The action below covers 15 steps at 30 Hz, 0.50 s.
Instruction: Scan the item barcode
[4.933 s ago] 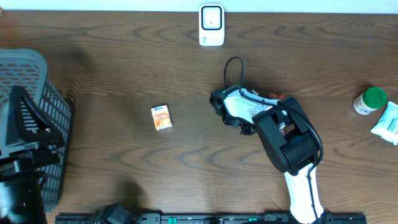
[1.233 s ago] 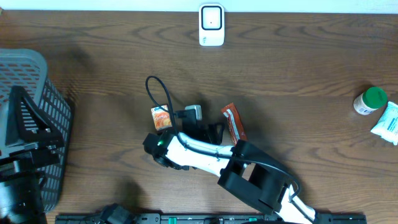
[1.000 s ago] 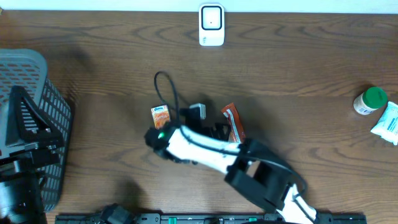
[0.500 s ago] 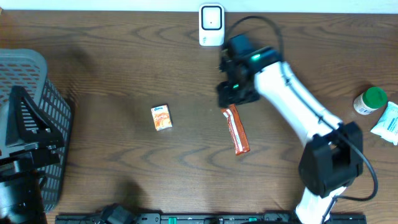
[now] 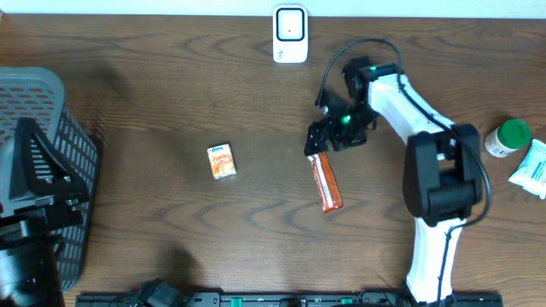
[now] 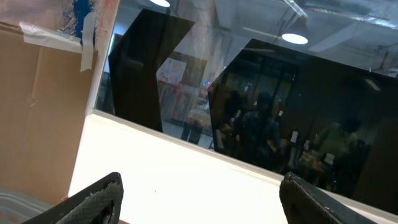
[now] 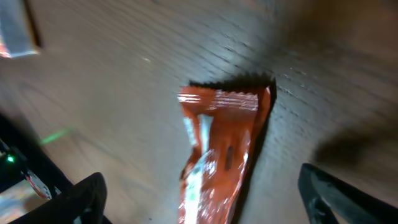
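An orange snack-bar wrapper (image 5: 326,181) lies flat on the wooden table, and its upper end shows in the right wrist view as the wrapper (image 7: 224,149). My right gripper (image 5: 329,139) hovers over that upper end, open, with one dark finger on each side of the wrapper and neither touching it. The white scanner (image 5: 290,34) stands at the table's far edge. My left gripper (image 6: 199,202) is open and empty, and its camera faces a window and ceiling lights.
A small orange box (image 5: 222,160) lies left of the wrapper. A grey basket (image 5: 47,128) stands at the left edge with the left arm (image 5: 26,247) beside it. A green-capped bottle (image 5: 508,137) and a white packet (image 5: 532,168) sit at the far right.
The right arm let go of the wrapper, then rose and moved over its upper end. The wrapper now lies on the table. The left arm is still.
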Motion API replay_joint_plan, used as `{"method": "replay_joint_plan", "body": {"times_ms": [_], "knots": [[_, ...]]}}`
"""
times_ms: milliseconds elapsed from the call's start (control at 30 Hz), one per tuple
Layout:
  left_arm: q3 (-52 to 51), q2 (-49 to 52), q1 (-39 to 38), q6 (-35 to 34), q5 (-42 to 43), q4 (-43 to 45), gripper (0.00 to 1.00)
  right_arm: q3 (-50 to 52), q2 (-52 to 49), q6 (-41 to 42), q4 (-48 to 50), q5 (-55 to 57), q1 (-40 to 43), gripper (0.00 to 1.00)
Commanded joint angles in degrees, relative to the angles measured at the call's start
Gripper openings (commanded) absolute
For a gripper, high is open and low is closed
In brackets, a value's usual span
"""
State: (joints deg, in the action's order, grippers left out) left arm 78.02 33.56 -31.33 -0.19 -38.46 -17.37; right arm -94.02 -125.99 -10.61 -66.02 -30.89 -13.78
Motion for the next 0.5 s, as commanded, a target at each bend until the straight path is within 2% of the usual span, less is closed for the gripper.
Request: {"method": "replay_joint_plan", "body": {"times_ms": [0, 300, 367, 467], "knots": [[-0.57, -0.50, 0.02, -0.13, 0.48, 0.33, 0.81, 0.37, -4.55, -5.42, -1.53, -1.66, -0.04, 0.88], [-0.57, -0.50, 0.02, -0.13, 0.48, 0.33, 0.81, 1.07, -10.10, -7.15, -4.96, 3.72, 0.17, 0.87], [-0.57, -0.50, 0.02, -0.13, 0.48, 0.33, 0.81, 2.40, -10.10, -4.92, -2.73, 6.67, 0.20, 0.82], [-0.57, -0.50, 0.02, -0.13, 0.48, 0.33, 0.81, 5.40, -10.10, -1.29, 1.49, 10.97, 0.24, 0.66]]}}
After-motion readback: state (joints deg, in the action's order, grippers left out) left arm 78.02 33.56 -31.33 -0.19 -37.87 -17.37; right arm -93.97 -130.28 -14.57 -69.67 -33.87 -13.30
